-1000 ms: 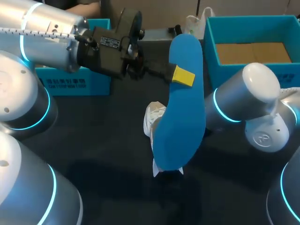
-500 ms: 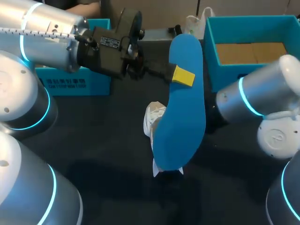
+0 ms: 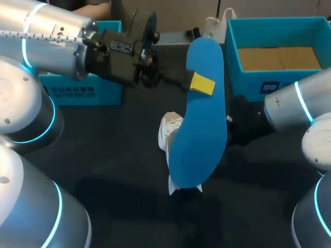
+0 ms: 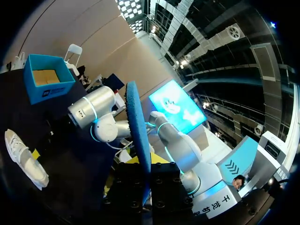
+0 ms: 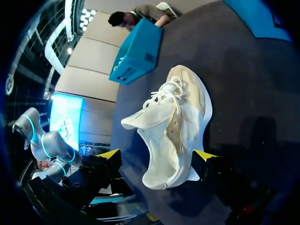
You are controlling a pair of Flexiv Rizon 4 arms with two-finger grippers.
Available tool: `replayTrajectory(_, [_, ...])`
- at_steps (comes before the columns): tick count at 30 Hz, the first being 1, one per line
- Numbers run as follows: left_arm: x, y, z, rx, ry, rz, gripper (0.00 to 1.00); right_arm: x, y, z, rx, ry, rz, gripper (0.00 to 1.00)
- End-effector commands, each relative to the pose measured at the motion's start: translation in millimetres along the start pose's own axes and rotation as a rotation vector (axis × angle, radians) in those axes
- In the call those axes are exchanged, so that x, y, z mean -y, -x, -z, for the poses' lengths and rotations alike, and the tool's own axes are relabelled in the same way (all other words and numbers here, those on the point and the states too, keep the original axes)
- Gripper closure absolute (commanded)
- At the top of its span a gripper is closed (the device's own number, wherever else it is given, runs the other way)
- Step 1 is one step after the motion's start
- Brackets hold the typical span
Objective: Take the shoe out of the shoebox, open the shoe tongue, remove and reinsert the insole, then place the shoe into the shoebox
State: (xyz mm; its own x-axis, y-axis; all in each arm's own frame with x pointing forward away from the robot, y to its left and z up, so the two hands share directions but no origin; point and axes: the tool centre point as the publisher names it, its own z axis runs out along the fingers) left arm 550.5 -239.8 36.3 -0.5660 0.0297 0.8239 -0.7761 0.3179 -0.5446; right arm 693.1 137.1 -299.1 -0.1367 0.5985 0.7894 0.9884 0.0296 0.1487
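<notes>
One blue insole (image 3: 199, 139), clamped in the left jaws, hangs lengthwise above the white sneaker (image 5: 176, 126) on the worktop. Right jaws, open, straddle the sneaker.

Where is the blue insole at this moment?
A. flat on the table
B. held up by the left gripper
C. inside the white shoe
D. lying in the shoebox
B: the left gripper pinches the blue insole and holds it in the air, outside the white shoe.
</notes>
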Motion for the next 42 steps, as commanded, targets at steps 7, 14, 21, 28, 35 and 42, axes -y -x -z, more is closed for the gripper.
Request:
replayTrajectory(7, [2.9, 0.1, -1.9, 0.001, 0.005, 0.001, 1.0, 3.3, 1.8, -0.5, -0.028, 0.007, 0.001, 0.0])
replayTrajectory(14, [2.9, 0.1, -1.9, 0.001, 0.005, 0.001, 1.0, 3.3, 1.8, -0.5, -0.028, 0.007, 0.001, 0.0])
replayTrajectory(21, [2.9, 0.1, -1.9, 0.001, 0.005, 0.001, 1.0, 3.3, 1.8, -0.5, -0.028, 0.007, 0.001, 0.0])
replayTrajectory(28, [2.9, 0.1, -1.9, 0.001, 0.005, 0.001, 1.0, 10.9, -2.1, 0.9, -0.055, 0.019, -0.024, 0.0])
replayTrajectory(35, [2.9, 0.1, -1.9, 0.001, 0.005, 0.001, 1.0, 18.2, -11.2, 17.5, -0.087, 0.039, -0.012, 0.0])
replayTrajectory(42, [2.9, 0.1, -1.9, 0.001, 0.005, 0.001, 1.0, 20.3, -8.4, 28.3, -0.097, 0.074, -0.044, 0.0])
